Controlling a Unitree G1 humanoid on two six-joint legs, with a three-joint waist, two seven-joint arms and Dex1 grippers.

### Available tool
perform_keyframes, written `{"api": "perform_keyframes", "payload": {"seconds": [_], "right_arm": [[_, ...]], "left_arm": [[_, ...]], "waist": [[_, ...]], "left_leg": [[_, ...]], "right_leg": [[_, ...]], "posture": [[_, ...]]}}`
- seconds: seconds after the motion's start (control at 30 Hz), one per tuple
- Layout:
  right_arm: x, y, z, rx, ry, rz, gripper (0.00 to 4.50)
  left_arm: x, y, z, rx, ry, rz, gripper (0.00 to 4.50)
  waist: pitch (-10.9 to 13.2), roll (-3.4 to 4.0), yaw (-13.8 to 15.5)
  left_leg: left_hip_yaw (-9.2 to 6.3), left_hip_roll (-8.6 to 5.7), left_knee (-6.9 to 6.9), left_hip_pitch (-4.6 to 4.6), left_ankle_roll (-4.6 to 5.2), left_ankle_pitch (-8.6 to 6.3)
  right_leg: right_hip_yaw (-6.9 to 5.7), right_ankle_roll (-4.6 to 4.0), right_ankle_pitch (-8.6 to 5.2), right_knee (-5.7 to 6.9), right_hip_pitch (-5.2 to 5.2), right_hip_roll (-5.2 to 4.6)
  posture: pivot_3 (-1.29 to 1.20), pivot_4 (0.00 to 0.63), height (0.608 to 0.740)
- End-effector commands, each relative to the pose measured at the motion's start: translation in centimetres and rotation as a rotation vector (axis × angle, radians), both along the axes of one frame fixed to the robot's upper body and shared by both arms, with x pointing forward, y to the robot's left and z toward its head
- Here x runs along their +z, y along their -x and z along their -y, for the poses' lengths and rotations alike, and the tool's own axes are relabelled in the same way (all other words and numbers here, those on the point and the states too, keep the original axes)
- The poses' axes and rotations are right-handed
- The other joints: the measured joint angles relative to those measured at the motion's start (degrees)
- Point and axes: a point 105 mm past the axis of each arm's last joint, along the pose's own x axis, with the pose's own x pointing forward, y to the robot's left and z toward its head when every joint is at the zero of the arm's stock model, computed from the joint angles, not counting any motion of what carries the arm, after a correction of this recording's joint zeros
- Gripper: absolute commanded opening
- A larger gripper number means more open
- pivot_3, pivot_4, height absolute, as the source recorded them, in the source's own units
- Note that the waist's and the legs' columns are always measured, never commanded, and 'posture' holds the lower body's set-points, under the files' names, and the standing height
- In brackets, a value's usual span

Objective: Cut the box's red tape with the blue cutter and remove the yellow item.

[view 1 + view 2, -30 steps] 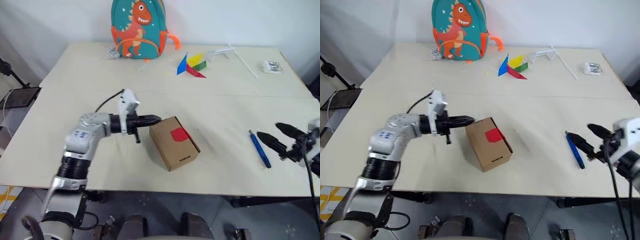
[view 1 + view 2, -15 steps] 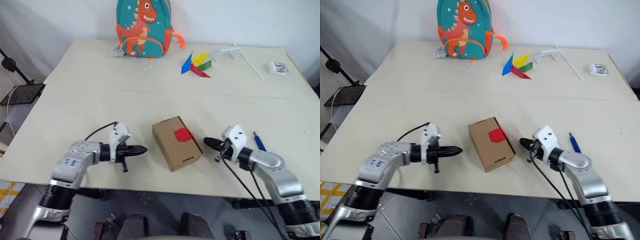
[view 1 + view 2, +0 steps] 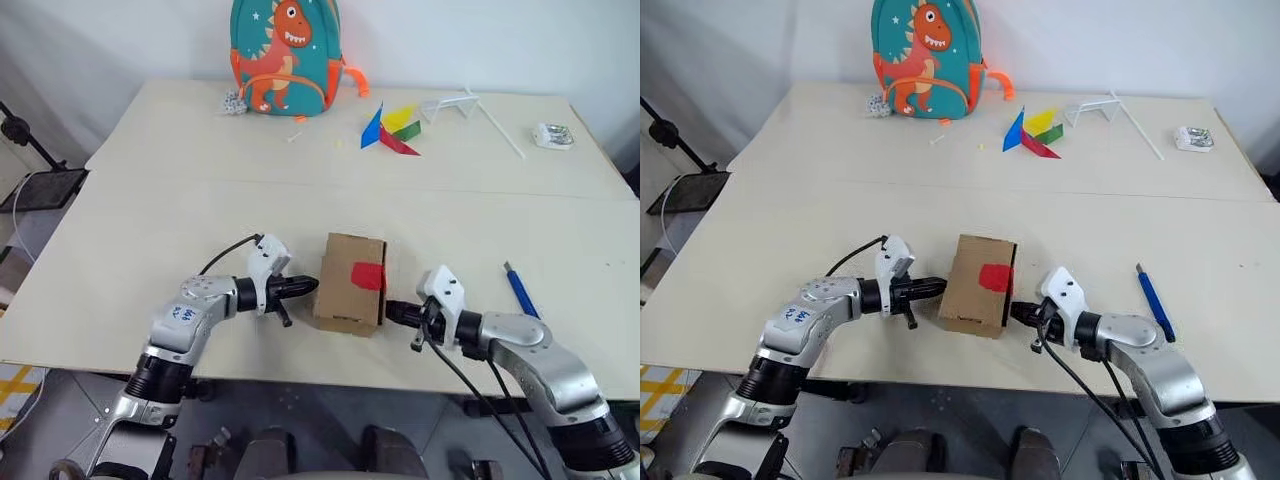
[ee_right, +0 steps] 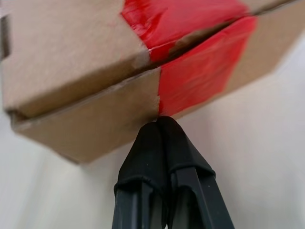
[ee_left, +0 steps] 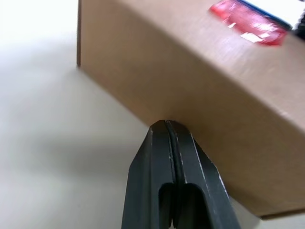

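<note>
while both end effectors (image 3: 308,285) (image 3: 394,312) press it, pinched shut, the box (image 3: 349,280) stays taped.

Closed brown box (image 3: 349,282) with red tape (image 3: 368,276), blue cutter (image 3: 520,292) well apart

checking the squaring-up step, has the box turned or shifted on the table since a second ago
Yes. The box has swung round: its red tape end, earlier angled toward the blue cutter, now lies squarer to the table's near edge, between both shut grippers.
</note>
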Motion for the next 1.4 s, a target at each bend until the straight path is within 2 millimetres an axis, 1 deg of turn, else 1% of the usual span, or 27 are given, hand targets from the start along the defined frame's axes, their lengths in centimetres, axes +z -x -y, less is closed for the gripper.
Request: {"api": "perform_keyframes", "payload": {"seconds": [0.03, 0.17, 0.3, 0.47, 0.7, 0.8, 0.9, 0.97, 1.03, 1.07, 1.1, 1.13, 1.2, 1.27, 1.33, 1.4], "right_arm": [[0.7, 0.1, 0.3, -0.026, -0.002, 0.033, 0.03], [0.5, -0.3, 0.9, -0.060, 0.012, 0.039, 0.03], [0.8, -0.9, 1.0, -0.078, 0.010, 0.061, 0.03], [1.2, -1.7, 0.5, -0.066, 0.009, 0.090, 0.03], [1.2, -2.3, 0.2, -0.058, 0.022, 0.103, 0.03], [1.7, -2.1, 1.3, -0.075, 0.031, 0.113, 0.03], [2.8, -1.4, 2.8, -0.086, 0.040, 0.127, 0.03], [3.8, -0.6, 4.0, -0.107, -0.006, 0.062, 0.03], [4.8, 0.4, 5.3, -0.118, -0.008, 0.014, 0.42], [5.4, 0.9, 6.2, -0.143, -0.008, -0.023, 0.65], [6.1, 1.7, 6.8, -0.155, -0.018, -0.093, 0.93], [6.4, 2.3, 7.0, -0.160, -0.025, -0.145, 1.26], [7.0, 3.1, 7.0, -0.177, -0.063, -0.255, 1.98], [7.4, 2.9, 6.9, -0.219, -0.095, -0.328, 2.67], [7.5, 2.5, 6.7, -0.252, -0.114, -0.404, 3.35], [7.5, 1.9, 6.2, -0.262, -0.127, -0.445, 4.01]], "left_arm": [[1.0, 0.1, 0.5, -0.034, 0.005, 0.047, 0.00], [0.8, 0.4, 0.4, -0.057, -0.001, 0.034, 0.00], [0.5, 1.5, 0.5, -0.119, 0.005, 0.002, 0.00], [0.0, 2.4, 0.5, -0.149, 0.009, -0.032, 0.00], [0.0, 2.4, 0.4, -0.133, 0.011, -0.029, 0.00], [0.1, 2.3, -0.4, -0.112, -0.003, -0.020, 0.00], [0.6, 2.0, -2.1, -0.083, -0.024, 0.000, 0.00], [1.2, 2.0, -3.4, -0.085, -0.037, 0.022, 0.00], [2.1, 2.6, -4.9, -0.145, -0.047, 0.049, 0.00], [3.4, 3.1, -5.5, -0.211, -0.032, 0.091, 0.00], [4.8, 3.1, -5.9, -0.254, -0.011, 0.125, 0.00], [5.7, 3.1, -6.2, -0.280, 0.005, 0.148, 0.00], [7.6, 2.7, -5.1, -0.327, 0.059, 0.203, 0.00], [8.7, 2.4, -3.0, -0.388, 0.083, 0.239, 0.00], [8.9, 2.3, -1.1, -0.449, 0.078, 0.258, 0.00], [8.6, 2.0, 0.2, -0.476, 0.062, 0.263, 0.00]], "waist": [[0.00, 0.00, -0.02], [0.00, 0.00, -0.03], [0.00, 0.00, -0.07], [0.00, 0.00, -0.11], [0.00, 0.00, -0.06], [0.00, 0.00, -0.11], [0.00, 0.00, -0.09], [0.00, 0.00, -0.03], [0.00, 0.00, -0.04], [0.00, 0.00, -0.05], [0.00, 0.00, -0.05], [0.00, 0.00, 0.08], [0.00, -0.01, 0.23], [-0.01, -0.03, 0.27], [-0.01, -0.03, 0.09], [-0.01, -0.03, 0.00]], "left_leg": [[0.00, 0.00, 0.00, 0.00, 0.00, 0.00], [0.01, 0.00, 0.00, 0.00, 0.00, 0.00], [0.01, 0.00, 0.00, 0.00, 0.00, 0.00], [0.02, 0.01, 0.00, 0.01, 0.00, 0.00], [0.02, 0.00, 0.00, 0.01, 0.00, 0.00], [0.02, 0.01, 0.00, 0.01, 0.00, 0.00], [0.02, 0.01, 0.00, 0.00, 0.00, 0.00], [0.02, 0.01, 0.00, 0.00, 0.00, 0.00], [0.03, 0.01, 0.00, 0.00, 0.00, 0.00], [0.03, 0.02, 0.00, 0.00, 0.00, 0.00], [0.03, 0.03, -0.02, 0.00, 0.00, 0.00], [0.04, 0.04, -0.02, -0.02, 0.00, 0.00], [0.00, 0.05, -0.01, -0.02, 0.00, 0.00], [-0.06, 0.04, 0.01, 0.02, 0.03, 0.01], [-0.05, 0.02, 0.06, 0.06, 0.04, 0.00], [-0.03, 0.01, 0.07, 0.06, 0.04, 0.01]], "right_leg": [[0.00, 0.00, 0.00, -0.01, 0.00, 0.00], [0.00, 0.00, 0.00, 0.00, -0.01, 0.00], [0.01, 0.00, 0.00, 0.00, -0.01, 0.00], [0.01, 0.00, 0.00, 0.01, -0.02, 0.00], [0.01, 0.00, 0.00, 0.02, -0.02, 0.00], [0.01, 0.00, 0.00, 0.03, -0.02, 0.00], [0.01, 0.00, 0.00, 0.03, -0.03, 0.00], [0.01, 0.00, 0.00, 0.03, -0.04, 0.00], [0.02, 0.00, 0.00, 0.03, -0.04, 0.00], [0.01, 0.00, 0.00, 0.02, -0.03, 0.00], [0.01, -0.01, 0.00, 0.02, -0.04, 0.00], [0.01, -0.01, -0.01, 0.02, -0.07, 0.00], [-0.01, -0.04, 0.00, 0.01, -0.04, 0.00], [-0.05, -0.06, 0.02, -0.05, 0.10, -0.01], [-0.03, -0.07, 0.03, -0.05, 0.18, -0.02], [-0.01, -0.07, 0.04, -0.04, 0.16, -0.02]], "posture": [[0.00, 0.150, 0.740], [0.00, 0.150, 0.740], [0.00, 0.150, 0.740], [0.00, 0.150, 0.740], [0.00, 0.150, 0.740], [0.00, 0.150, 0.740], [0.00, 0.150, 0.740], [0.00, 0.150, 0.740], [0.00, 0.150, 0.740], [0.00, 0.150, 0.740], [0.00, 0.150, 0.740], [0.00, 0.150, 0.740], [0.00, 0.150, 0.740], [0.00, 0.150, 0.740], [0.00, 0.150, 0.740], [0.00, 0.150, 0.740]]}}
